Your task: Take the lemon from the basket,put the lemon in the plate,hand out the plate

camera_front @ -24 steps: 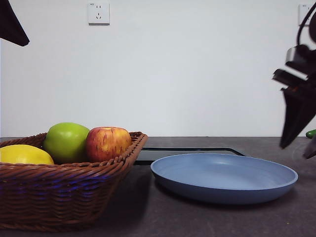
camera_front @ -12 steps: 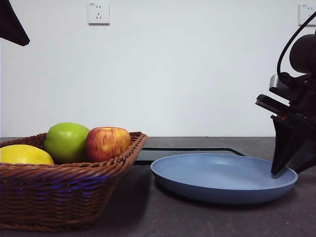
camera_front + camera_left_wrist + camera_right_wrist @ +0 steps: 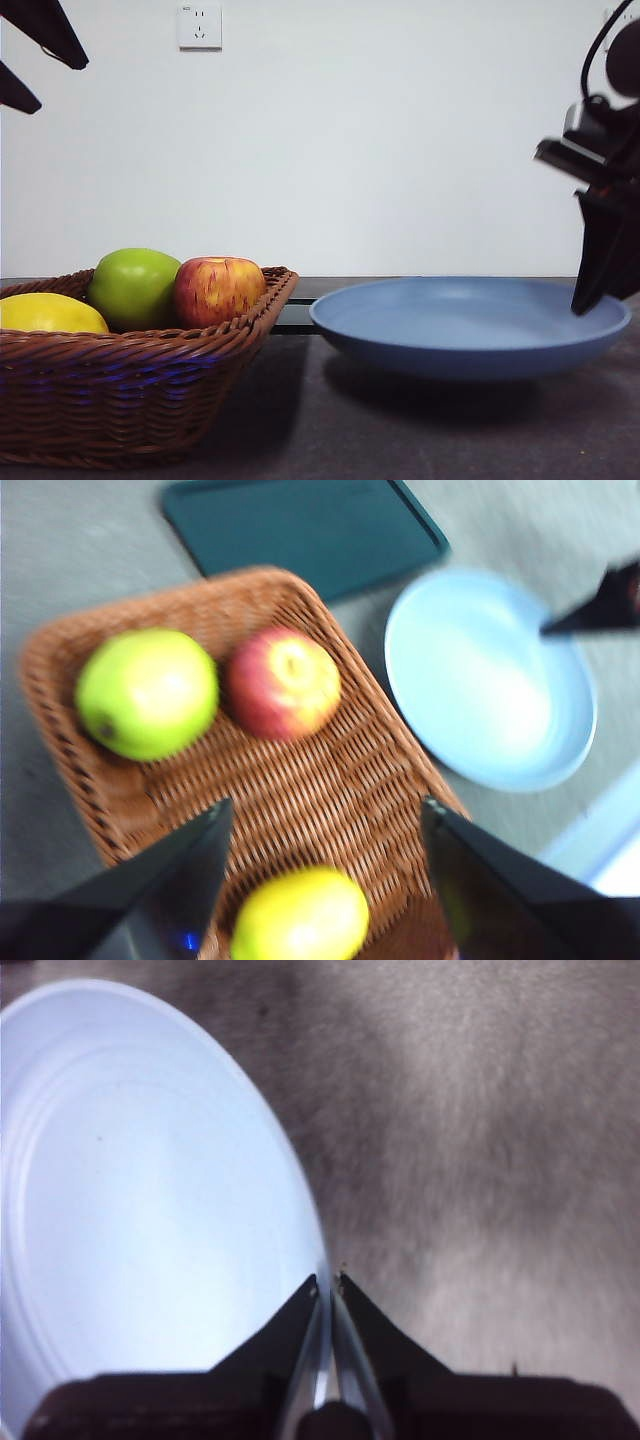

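- The desk (image 3: 330, 440) carries everything here, and the basket (image 3: 150, 385) is the biggest thing on it; you can see the basket is not emptied of its target, so by my reading the first step of the task is not yet done.
- The plate (image 3: 470, 345) is bare, with no fruit in it, and in the front view it looks lifted off the desk with a shadow beneath it (held up on its right edge, as far as I can judge).
- The right end effector (image 3: 327, 1290) has its jaws pinched nearly together on the plate's rim, one inside and one outside, so the plate is gripped ahead of being loaded.
- The left end effector (image 3: 325, 880) hovers above the basket with its jaws spread wide and nothing between them; the view is blurred, so treat fine detail with care.
- The green apple (image 3: 133, 287) and the red-yellow apple (image 3: 218, 290) sit side by side at the basket's far end and are not your targets.
- The lemon (image 3: 300, 915) lies in the basket apart from the apples, right under the left end effector's open jaws.
- What is left, judging from this: grasp the lemon, set it in the plate, then hand the plate out.
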Controlling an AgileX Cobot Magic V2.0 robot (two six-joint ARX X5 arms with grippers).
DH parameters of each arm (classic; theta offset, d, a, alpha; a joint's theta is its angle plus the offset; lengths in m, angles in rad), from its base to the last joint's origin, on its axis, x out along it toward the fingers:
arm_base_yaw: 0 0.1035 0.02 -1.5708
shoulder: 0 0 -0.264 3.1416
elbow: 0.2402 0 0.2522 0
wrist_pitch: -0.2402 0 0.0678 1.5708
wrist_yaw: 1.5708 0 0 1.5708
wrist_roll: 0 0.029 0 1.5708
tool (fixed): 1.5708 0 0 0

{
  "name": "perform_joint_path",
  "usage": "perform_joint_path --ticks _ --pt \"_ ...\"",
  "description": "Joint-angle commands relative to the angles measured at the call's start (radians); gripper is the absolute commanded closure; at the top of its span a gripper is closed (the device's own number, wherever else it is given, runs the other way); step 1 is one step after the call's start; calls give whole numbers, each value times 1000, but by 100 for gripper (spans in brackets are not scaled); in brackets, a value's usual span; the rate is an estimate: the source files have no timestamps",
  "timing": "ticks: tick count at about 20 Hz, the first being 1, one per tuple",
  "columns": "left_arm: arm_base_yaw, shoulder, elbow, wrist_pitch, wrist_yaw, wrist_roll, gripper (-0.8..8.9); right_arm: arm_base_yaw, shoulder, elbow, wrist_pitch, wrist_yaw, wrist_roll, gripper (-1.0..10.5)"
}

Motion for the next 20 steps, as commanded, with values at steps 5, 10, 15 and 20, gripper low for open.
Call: perform_joint_path --ticks 5,10,15,20 --pt "-177 129 151 -221 -131 296 459 -22 -171 15 -49 -5 -11 943" --pt "-336 305 283 -341 -366 523 466 -29 -270 15 -65 -5 -32 943" --pt "-434 457 283 -361 -422 624 467 -29 -291 15 -65 -6 -48 943" --pt "-451 579 283 -365 -420 644 467 -29 -291 15 -66 -6 -63 943"
